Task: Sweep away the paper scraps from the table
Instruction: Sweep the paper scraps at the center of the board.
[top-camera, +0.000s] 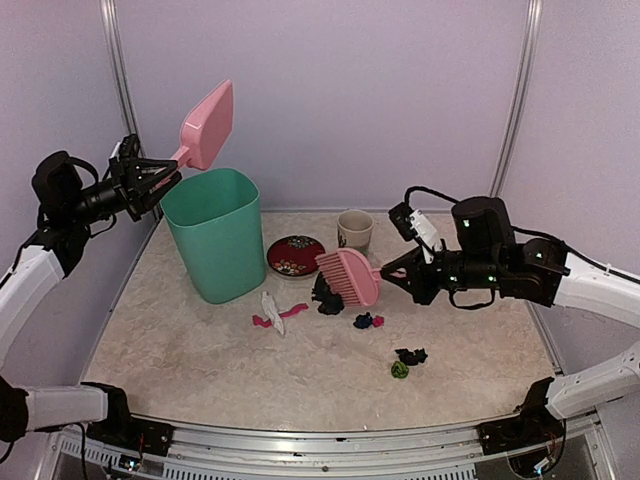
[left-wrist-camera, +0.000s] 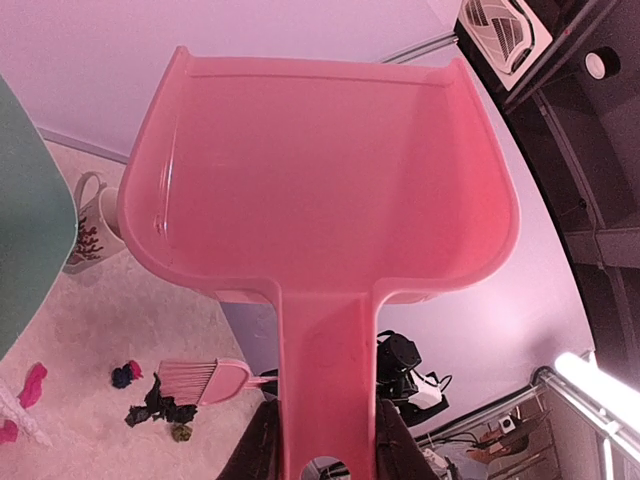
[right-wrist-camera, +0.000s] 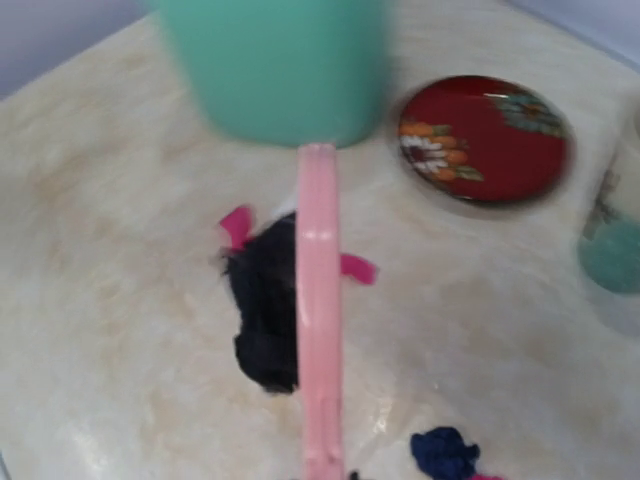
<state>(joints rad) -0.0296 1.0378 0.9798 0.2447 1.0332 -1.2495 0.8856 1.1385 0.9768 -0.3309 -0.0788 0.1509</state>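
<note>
Paper scraps lie on the beige table (top-camera: 200, 350): a black clump (top-camera: 327, 297) under the brush, a white and pink pair (top-camera: 272, 312), a blue-black one (top-camera: 365, 321), a black one (top-camera: 411, 355) and a green one (top-camera: 399, 369). My left gripper (top-camera: 160, 172) is shut on the handle of the pink dustpan (top-camera: 208, 124), held high above the green bin (top-camera: 217, 232); the empty pan fills the left wrist view (left-wrist-camera: 320, 180). My right gripper (top-camera: 393, 275) is shut on the pink brush (top-camera: 348, 275), seen edge-on in the right wrist view (right-wrist-camera: 318, 300) over the black clump (right-wrist-camera: 262, 315).
A red round plate (top-camera: 295, 254) and a cup (top-camera: 354, 230) stand behind the brush, to the right of the bin. Walls close the back and sides. A metal rail (top-camera: 330, 440) runs along the front edge.
</note>
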